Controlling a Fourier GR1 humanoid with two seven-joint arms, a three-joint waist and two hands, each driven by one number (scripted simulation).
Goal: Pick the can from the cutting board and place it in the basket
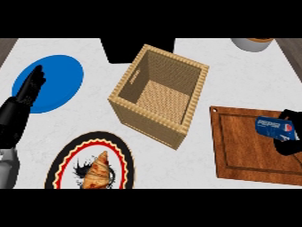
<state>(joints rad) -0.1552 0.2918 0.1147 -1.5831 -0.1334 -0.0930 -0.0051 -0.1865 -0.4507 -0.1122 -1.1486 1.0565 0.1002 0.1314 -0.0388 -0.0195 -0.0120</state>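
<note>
A blue soda can [275, 127] lies on its side on the wooden cutting board [241, 150] at the right. My right hand [297, 135] comes in from the right edge with its fingers curled round the can's right end, hiding part of it. The woven basket [132, 104] stands left of the board in the middle of the counter, open at the top with nothing visible inside. My left hand [28, 91] rests open at the left, fingers pointing up over a blue plate.
A blue plate [58, 77] lies at the back left. A patterned plate [71, 155] with a croissant [98, 170] sits at the front. A dark box [124, 48] stands behind the basket and a white bowl [251, 43] shows at the back right.
</note>
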